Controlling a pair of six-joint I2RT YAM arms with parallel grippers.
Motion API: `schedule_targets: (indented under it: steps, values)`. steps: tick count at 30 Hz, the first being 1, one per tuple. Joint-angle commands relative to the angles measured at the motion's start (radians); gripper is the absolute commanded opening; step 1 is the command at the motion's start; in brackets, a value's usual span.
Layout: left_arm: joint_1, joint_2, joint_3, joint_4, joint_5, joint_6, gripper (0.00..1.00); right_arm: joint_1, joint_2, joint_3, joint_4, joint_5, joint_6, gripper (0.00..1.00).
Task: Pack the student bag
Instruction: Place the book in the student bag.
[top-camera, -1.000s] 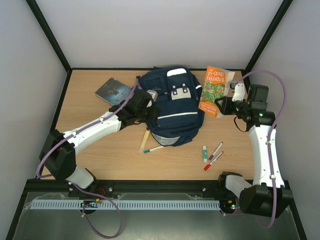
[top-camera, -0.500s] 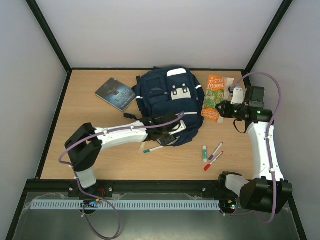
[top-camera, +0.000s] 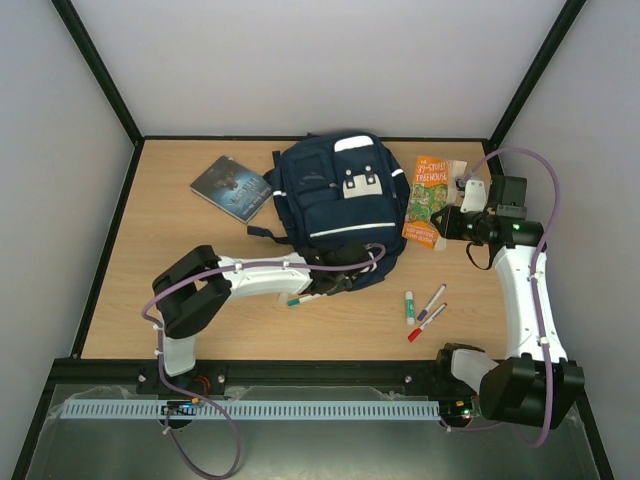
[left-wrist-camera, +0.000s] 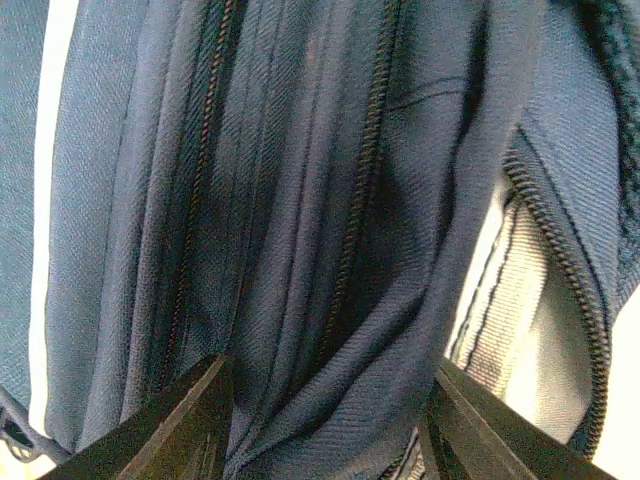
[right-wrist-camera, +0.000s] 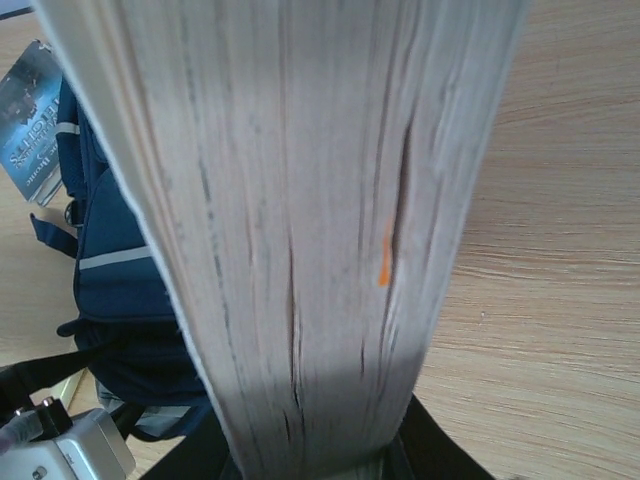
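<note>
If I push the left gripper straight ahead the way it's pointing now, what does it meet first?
The student bag: navy fabric and zip lines fill the wrist view just beyond the parted jaws of the left gripper. Depth is unclear, but contact looks near immediate.

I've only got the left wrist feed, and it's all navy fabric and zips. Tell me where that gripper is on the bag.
Observer: From above, the left gripper is at the near end of the student bag, the end closest to the arm bases.
Operator: Report the right arm.
Observer: The right gripper is shut on an orange book, right of the bag.
Operator: List what's outside the bag.
Observer: A dark book lies left of the bag, a green-tipped marker beside the left arm, and three more markers lie toward the right.
</note>
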Motion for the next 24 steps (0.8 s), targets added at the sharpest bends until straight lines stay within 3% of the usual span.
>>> schedule_targets:
  steps: [1,6,10,14,24]
  values:
    - [-0.016,0.012,-0.017,0.139,-0.145,0.041,0.50,-0.002,-0.028,0.002,0.027,-0.024,0.000,0.01]
    - [-0.027,-0.020,0.011,0.185,-0.184,0.026,0.34,-0.002,-0.023,0.019,0.012,-0.019,0.002,0.01]
    - [-0.026,-0.035,0.041,0.198,-0.207,0.027,0.27,-0.002,-0.011,0.058,-0.009,-0.024,0.004,0.01]
    - [-0.025,-0.048,0.044,0.239,-0.252,0.032,0.04,-0.002,-0.001,0.093,-0.024,-0.026,0.010,0.01]
    - [0.018,-0.082,0.108,0.312,-0.302,0.025,0.02,-0.002,0.006,0.205,-0.136,-0.053,-0.005,0.01]
